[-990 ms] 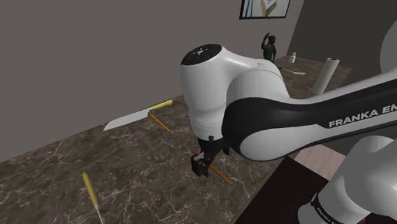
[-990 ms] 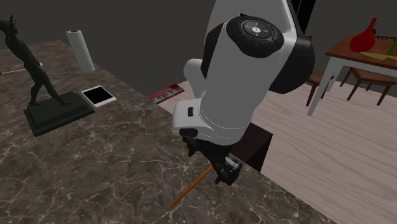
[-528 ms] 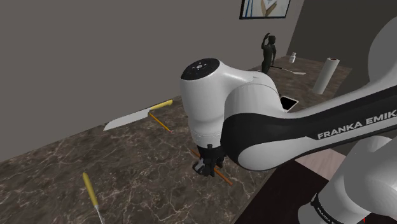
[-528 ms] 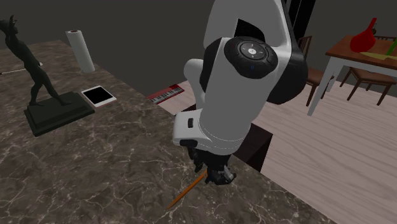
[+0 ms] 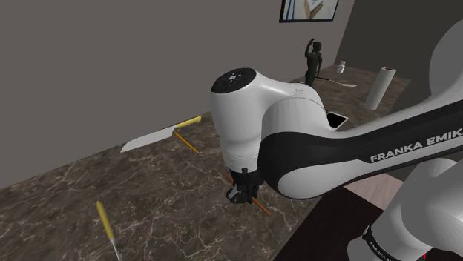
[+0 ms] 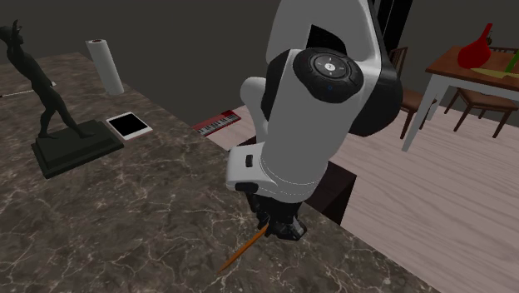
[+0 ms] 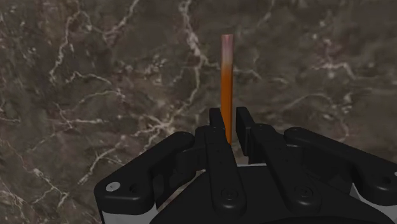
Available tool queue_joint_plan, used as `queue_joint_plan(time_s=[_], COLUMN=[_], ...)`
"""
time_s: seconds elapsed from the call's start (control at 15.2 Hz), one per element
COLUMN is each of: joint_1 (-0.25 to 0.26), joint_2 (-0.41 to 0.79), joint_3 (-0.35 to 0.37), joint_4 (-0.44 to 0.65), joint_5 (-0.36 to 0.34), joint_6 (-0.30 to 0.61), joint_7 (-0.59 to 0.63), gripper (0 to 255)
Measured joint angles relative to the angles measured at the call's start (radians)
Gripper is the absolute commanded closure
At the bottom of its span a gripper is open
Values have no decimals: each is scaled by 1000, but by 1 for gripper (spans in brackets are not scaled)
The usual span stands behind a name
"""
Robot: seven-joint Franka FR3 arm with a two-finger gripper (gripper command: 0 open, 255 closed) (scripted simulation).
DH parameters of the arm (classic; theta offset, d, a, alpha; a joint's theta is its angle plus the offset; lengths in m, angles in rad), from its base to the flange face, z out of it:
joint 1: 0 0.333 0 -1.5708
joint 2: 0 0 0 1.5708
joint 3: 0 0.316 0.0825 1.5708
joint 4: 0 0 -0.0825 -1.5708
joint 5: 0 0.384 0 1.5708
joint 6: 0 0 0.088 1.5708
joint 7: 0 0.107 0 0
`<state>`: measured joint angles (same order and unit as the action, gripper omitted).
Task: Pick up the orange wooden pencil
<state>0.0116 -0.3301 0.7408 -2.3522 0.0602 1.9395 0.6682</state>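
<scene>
The orange pencil (image 7: 226, 83) lies on the dark marble counter (image 5: 148, 193), close to its edge by the stand. My black gripper (image 7: 228, 118) stands over the pencil, pointing down, and its two fingers have the shaft between them, not yet shut on it. In the shoulder view one end of the pencil (image 5: 262, 207) sticks out beside the gripper (image 5: 239, 194). The second exterior view has the other end (image 6: 241, 252) reaching out from under the gripper (image 6: 279, 229) toward the lower left. The black gripper hides the middle of the pencil in both outer views.
A yellow-handled knife (image 5: 159, 136) and a second orange stick (image 5: 187, 144) lie farther back. A yellow-handled tool (image 5: 104, 220) lies at the shoulder view's lower left. A dark statue (image 6: 50, 100), a tablet (image 6: 129, 126) and a paper roll (image 6: 106, 67) stand along the counter. The counter edge drops to the floor by a red keyboard (image 6: 218, 122).
The gripper came down over the pencil and its fingers went from wide open to nearly shut around the shaft. The pencil has stayed on the counter.
</scene>
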Motion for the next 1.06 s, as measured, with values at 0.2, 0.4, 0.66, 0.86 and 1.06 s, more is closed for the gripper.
queue_joint_plan(time_s=[0.2,0.4,0.66,0.86,1.06], joint_1=[2,5,7,7,7], joint_2=[-13,-30,-48,-56,-67], joint_3=[-8,-20,-34,-42,-52], joint_4=[18,44,83,117,146], joint_5=[5,10,14,14,16], joint_6=[-29,-69,-124,-165,-202], joint_7=[-9,-20,-34,-41,-49], gripper=[255,255,255,255,255])
